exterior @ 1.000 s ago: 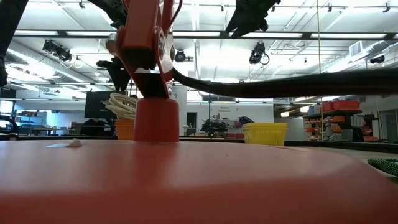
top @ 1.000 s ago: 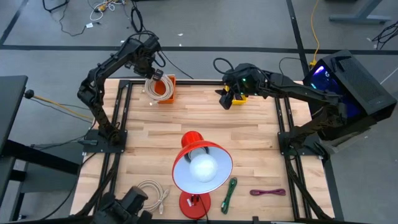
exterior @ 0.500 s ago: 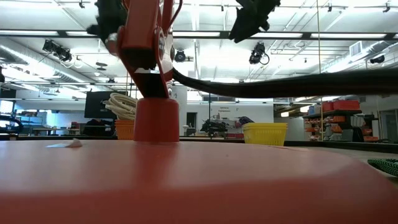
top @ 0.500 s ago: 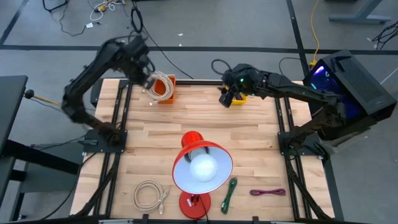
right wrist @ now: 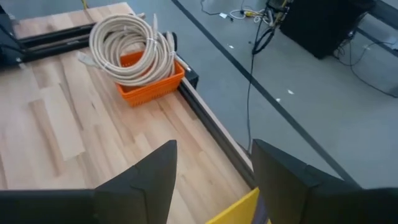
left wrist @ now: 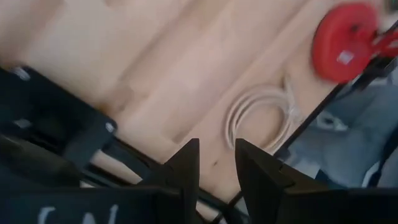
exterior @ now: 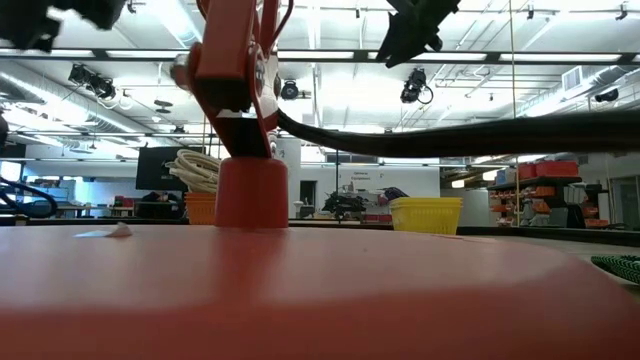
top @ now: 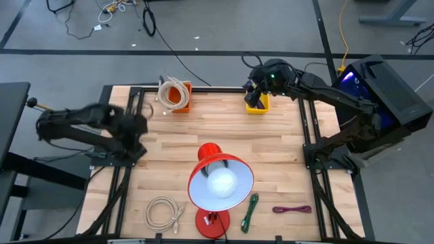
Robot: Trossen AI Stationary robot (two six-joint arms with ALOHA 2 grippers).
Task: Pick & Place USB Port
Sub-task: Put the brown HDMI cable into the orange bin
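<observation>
– Position of the cables against the red lamp (top: 217, 183)?
– One white cable coil (top: 165, 213) lies flat just left of the lamp's base; another fills the orange basket (top: 178, 96), beyond the lamp.
– The claws?
– Right gripper (top: 256, 85) hangs over the yellow bin (top: 258, 104) behind the lamp, fingers spread, empty. Left gripper (left wrist: 214, 165), left of the lamp, slightly parted, empty

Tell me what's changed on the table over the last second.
The left arm swung away from the orange basket, leaving the white cable coil in it, toward the table's left edge. The right gripper shifted over the yellow bin. Lamp and the other cables stayed put.
</observation>
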